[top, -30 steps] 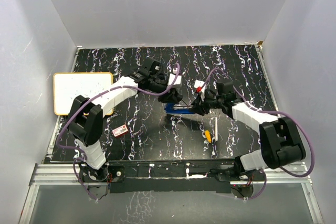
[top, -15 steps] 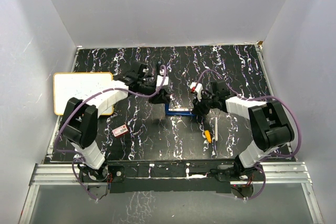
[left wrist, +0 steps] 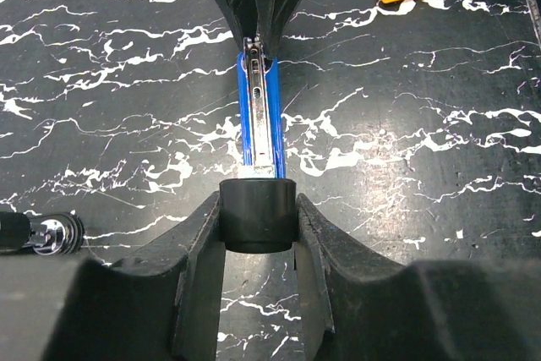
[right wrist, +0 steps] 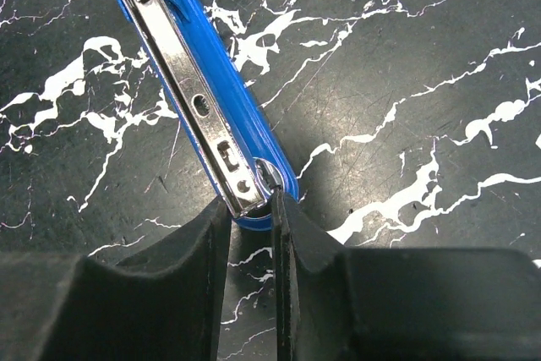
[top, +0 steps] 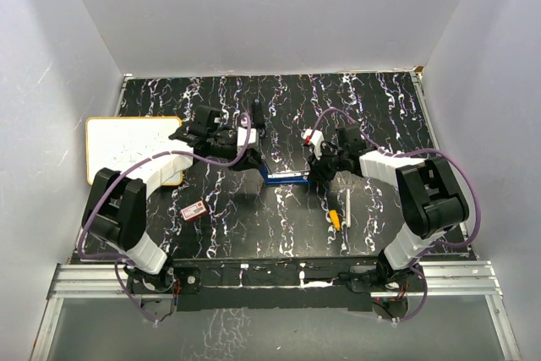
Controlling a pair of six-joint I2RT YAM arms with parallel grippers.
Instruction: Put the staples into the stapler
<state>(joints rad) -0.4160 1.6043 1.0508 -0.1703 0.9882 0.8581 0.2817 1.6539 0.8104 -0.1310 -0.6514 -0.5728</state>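
Left wrist view: left claw clamps the stapler at its black end, right claw pinches the opposite tip — I'd pry slowly, no twisting.

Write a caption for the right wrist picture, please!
Right fingers pinch the end of the blue stapler on the black marbled table.

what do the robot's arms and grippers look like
Both the left arm and right arm have white links with chunky black joints, and a purple cable loops along each. The left gripper and right gripper have plain matte black fingers.
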